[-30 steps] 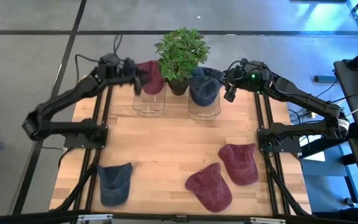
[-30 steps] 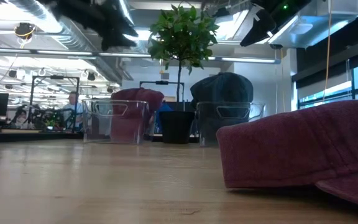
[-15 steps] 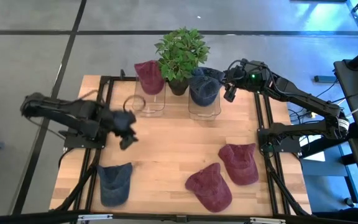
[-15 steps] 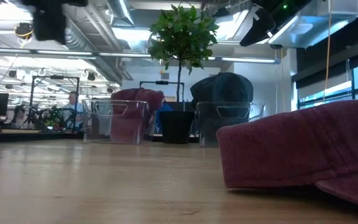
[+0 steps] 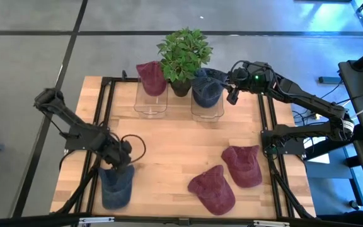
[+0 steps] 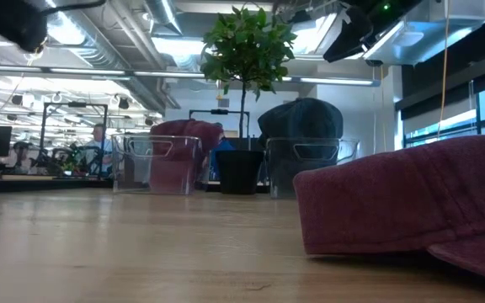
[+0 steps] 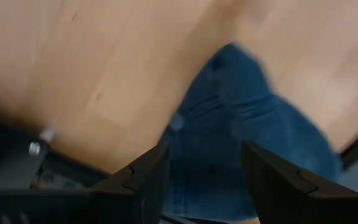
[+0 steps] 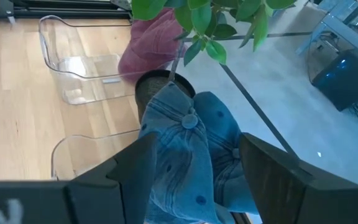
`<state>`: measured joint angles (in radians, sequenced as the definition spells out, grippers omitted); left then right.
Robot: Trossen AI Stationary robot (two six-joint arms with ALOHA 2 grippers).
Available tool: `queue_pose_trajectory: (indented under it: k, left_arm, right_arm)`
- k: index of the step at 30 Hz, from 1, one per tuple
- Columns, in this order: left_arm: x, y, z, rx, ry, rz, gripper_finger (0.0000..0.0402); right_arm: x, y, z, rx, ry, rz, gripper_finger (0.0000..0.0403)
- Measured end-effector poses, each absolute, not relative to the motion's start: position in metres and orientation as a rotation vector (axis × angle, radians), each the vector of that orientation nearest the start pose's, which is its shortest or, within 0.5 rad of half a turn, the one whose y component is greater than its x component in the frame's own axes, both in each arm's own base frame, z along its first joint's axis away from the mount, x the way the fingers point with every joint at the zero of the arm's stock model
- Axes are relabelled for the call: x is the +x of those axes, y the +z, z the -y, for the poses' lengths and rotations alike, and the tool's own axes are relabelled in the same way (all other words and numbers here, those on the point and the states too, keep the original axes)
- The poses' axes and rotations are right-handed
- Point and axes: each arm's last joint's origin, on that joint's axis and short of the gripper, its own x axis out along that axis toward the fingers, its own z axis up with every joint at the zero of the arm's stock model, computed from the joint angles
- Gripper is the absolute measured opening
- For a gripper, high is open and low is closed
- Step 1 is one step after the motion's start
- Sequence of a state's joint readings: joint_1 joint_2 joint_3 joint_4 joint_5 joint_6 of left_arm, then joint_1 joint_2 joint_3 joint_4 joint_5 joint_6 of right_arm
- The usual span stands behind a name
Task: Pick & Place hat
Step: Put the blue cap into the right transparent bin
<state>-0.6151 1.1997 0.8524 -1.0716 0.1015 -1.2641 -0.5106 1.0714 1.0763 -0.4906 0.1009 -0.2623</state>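
Left gripper [image 5: 120, 165] hangs part open over the blue hat [image 5: 116, 186] at the table's [image 5: 169, 145] near left corner, gripping nothing.

Taking the potted plant [image 5: 183, 55] at the far edge as landmark: a clear bin [image 5: 151, 101] just left of it carries a maroon hat [image 5: 151, 77], and a clear bin [image 5: 207, 106] just right of it carries a denim hat [image 5: 205, 88]. The right gripper [image 5: 230, 85] waits beside that denim hat, right of the plant, fingers spread and empty. 2 more maroon hats lie well in front of the plant to the right, 1 [image 5: 213, 189] nearer the front edge, 1 [image 5: 243, 165] beside it. In the left wrist view both fingers [image 7: 143, 180] straddle the blue hat's crown without touching.
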Motion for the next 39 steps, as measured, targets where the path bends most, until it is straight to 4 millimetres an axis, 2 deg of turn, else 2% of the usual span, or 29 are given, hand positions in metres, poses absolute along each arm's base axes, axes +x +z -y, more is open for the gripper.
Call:
queue_pose_trajectory:
  k: [3,10,14,18,25,31,39]
  left_arm:
    - [0.15,0.213,0.117,-0.656,0.417,-1.543,0.0187]
    - [0.146,0.182,0.129,-0.678,0.332,-1.549,0.0185]
    - [0.138,0.168,0.131,-0.683,0.349,-1.564,0.0185]
    - [0.13,0.159,0.13,-0.676,0.373,-1.582,0.0187]
    - [0.128,0.152,0.136,-0.668,0.288,-1.551,0.0187]
    - [0.126,0.15,0.138,-0.546,0.199,-1.545,0.0185]
    - [0.129,0.131,0.143,-0.426,0.259,-1.595,0.0184]
  right_arm:
    - [0.194,0.351,0.112,-0.144,-0.533,-0.556,0.0227]
    - [0.194,0.351,0.112,-0.121,-0.539,-0.549,0.0227]
    - [0.194,0.351,0.112,-0.104,-0.544,-0.544,0.0227]
    - [0.194,0.351,0.112,-0.101,-0.545,-0.543,0.0227]
    - [0.194,0.351,0.112,-0.099,-0.545,-0.543,0.0227]
    - [0.194,0.351,0.112,-0.099,-0.546,-0.543,0.0227]
    - [0.194,0.351,0.112,-0.1,-0.546,-0.544,0.0227]
